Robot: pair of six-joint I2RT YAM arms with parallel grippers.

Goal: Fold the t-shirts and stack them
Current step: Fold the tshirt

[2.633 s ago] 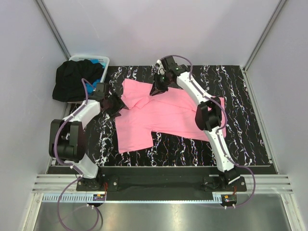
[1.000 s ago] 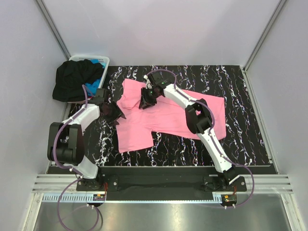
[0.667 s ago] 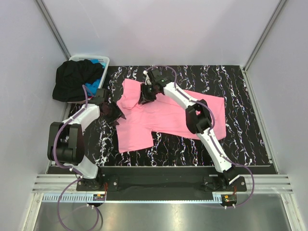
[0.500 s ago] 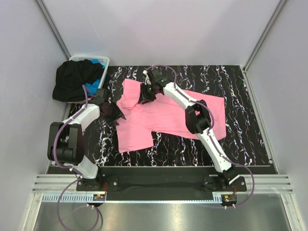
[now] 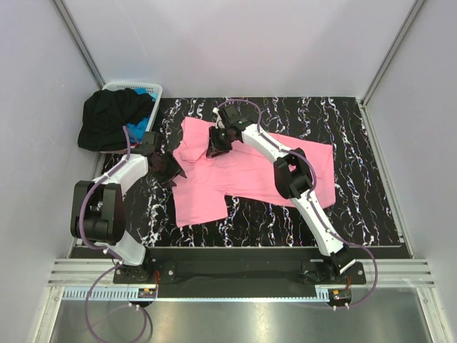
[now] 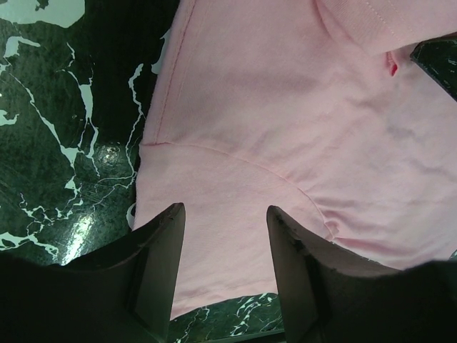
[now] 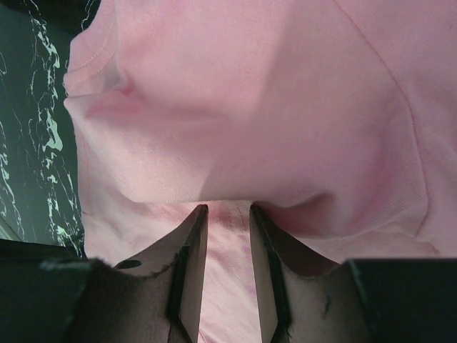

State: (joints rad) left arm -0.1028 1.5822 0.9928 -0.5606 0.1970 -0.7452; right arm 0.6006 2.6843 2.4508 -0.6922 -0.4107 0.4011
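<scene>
The bright pink t-shirt (image 5: pixel 207 196) lies spread across the middle of the black marbled table (image 5: pixel 371 193), with a raised fold near its far left corner. My left gripper (image 5: pixel 171 167) hovers open over the shirt's left sleeve edge; in the left wrist view the pink cloth (image 6: pixel 285 107) shows between the wide jaws (image 6: pixel 225 214). My right gripper (image 5: pixel 213 146) rests on the shirt by the collar. Its jaws (image 7: pixel 228 211) stand a narrow gap apart, tips against the foot of the fold (image 7: pixel 250 86). The black t-shirt (image 5: pixel 111 121) drapes over the basket, with blue cloth (image 5: pixel 146 95) inside.
The white slotted basket (image 5: pixel 156 88) sits off the table's far left corner. Grey walls and metal frame posts close in the far and side edges. Bare marbled table shows to the right of the pink shirt and along the near edge.
Over the last seconds my right gripper moved left across the pink shirt to the fold; in the last second it barely shifted. The left gripper came slightly nearer, then held still.
</scene>
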